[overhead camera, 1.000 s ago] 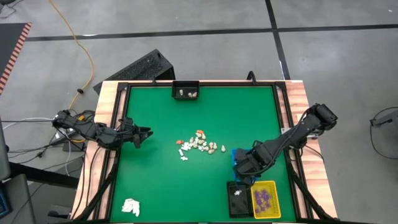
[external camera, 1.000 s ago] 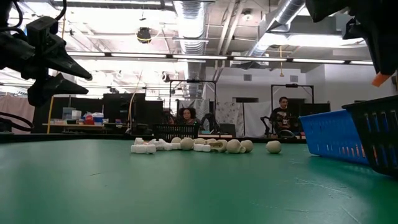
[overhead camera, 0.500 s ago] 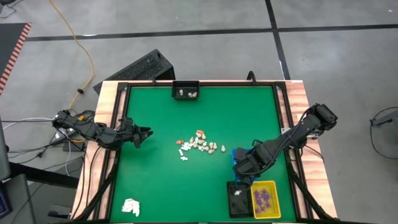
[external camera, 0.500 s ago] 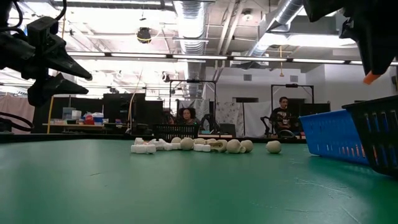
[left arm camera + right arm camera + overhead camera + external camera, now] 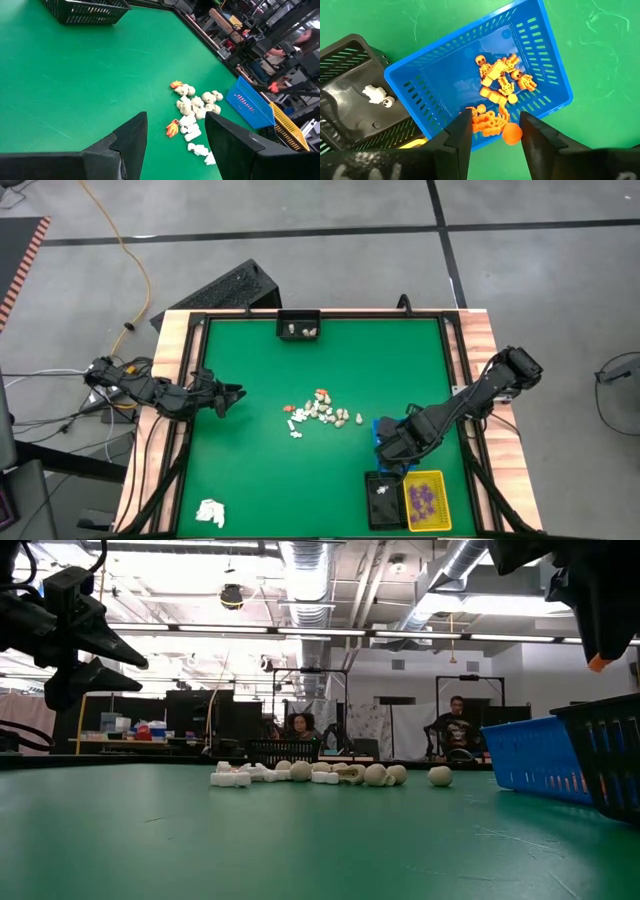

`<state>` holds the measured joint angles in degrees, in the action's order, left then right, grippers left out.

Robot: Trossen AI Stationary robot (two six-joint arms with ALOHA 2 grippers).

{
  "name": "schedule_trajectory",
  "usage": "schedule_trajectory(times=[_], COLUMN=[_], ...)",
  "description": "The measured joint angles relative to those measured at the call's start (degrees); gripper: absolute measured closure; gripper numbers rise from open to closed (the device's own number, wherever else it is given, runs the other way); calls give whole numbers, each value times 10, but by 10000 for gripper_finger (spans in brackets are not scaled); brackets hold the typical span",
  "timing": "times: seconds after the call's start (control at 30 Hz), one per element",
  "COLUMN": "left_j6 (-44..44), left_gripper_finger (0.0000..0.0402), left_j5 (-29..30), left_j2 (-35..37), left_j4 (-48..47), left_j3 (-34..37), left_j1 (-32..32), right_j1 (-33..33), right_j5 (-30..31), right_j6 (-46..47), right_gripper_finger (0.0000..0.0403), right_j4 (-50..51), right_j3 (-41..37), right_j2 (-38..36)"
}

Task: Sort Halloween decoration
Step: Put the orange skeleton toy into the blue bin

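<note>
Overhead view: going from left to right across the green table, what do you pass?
Left hand → white paper wad → pile of small cream, white and orange pieces → black tray → yellow tray of purple pieces.

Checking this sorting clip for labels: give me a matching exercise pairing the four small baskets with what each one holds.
Baskets:
1. blue basket
2. yellow basket
3. black basket by the yellow one
4. black basket at the far edge

Contents:
A. purple pieces
B. orange pieces
C. three pale pieces
D. one white piece

Pairs: 1-B, 2-A, 3-D, 4-C
</note>
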<state>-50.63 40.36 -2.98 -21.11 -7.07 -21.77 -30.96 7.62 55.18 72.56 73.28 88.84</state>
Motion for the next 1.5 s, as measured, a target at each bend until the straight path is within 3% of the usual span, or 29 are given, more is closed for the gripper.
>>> schedule_trajectory(times=[0.4,0.73,0.93,1.07,1.2,1.5], left_j6=[-1,7,13,13,13,14], left_gripper_finger=[213,213,213,213,213,213], left_j5=[0,-10,-5,-5,-5,-5], left_j2=[0,0,0,0,0,0], left_j4=[0,0,0,0,0,0], left_j3=[0,0,0,0,0,0], left_j1=[0,0,0,0,0,0], right_j1=[-19,-104,-112,-80,-34,16], right_j5=[4,27,83,107,70,38], right_j6=[-46,-40,-6,6,-14,-80], right_gripper_finger=[243,254,258,257,237,143], right_j4=[-45,-149,-92,-33,-19,-26], right_j3=[0,0,0,0,0,0], right_j2=[0,0,0,0,0,4])
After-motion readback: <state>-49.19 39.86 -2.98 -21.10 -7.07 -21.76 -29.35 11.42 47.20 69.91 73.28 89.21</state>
